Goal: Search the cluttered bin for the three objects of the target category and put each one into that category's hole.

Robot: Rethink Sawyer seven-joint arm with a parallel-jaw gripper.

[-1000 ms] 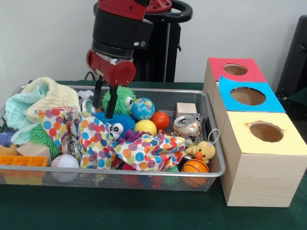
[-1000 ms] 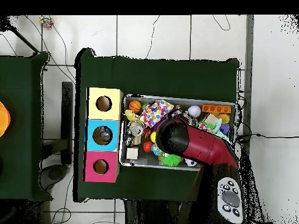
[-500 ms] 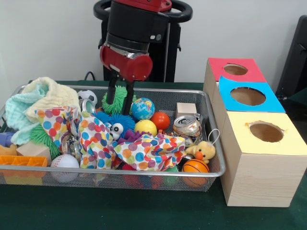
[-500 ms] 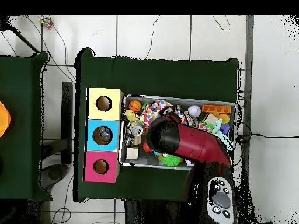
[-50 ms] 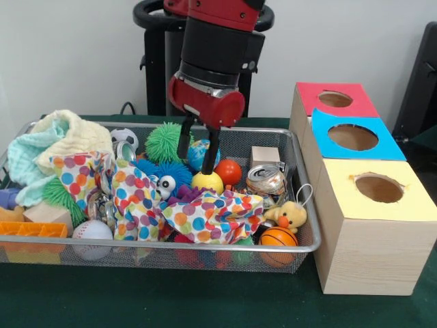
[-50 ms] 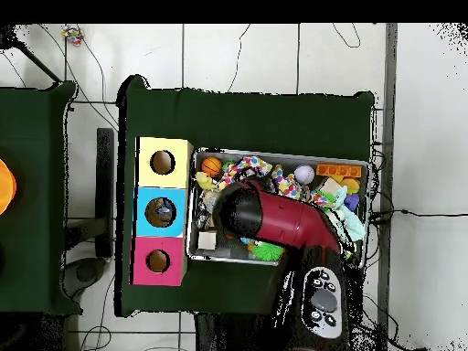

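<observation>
- Front view has the tool (image 5: pixel 198 145) hanging over the middle of the bin (image 5: pixel 293 147), fingers fully open and holding nothing. The tips sit right in front of the globe ball (image 5: pixel 198 154) and just above the yellow ball (image 5: pixel 207 181), so my guess is it's lining up on one of the balls.
- Balls look like the target category, though nothing shows which of the three holes is theirs.
- Bin is packed: orange ball (image 5: pixel 229 171) mid-frame, basketball (image 5: pixel 278 237) at the lower right corner, baseball (image 5: pixel 91 230) lower left, soccer ball (image 5: pixel 122 137) at the back left.
- Other stuff in there: polka-dot cloth (image 5: pixel 198 217) draped over the middle, probably hiding more things, green spiky toy (image 5: pixel 166 141), can (image 5: pixel 265 180), wooden cube (image 5: pixel 265 156), duck (image 5: pixel 289 215), pale towel (image 5: pixel 51 142) piled upper left.
- Right of frame, on the counter (image 5: pixel 205 301): red box (image 5: pixel 334 100), blue box (image 5: pixel 354 139), yellow box (image 5: pixel 377 193), each with one round hole on top. Can't see anything inside them.
- Overhead, the arm (image 6: pixel 274 219) covers most of the bin's middle, so no help on the fingers.
</observation>
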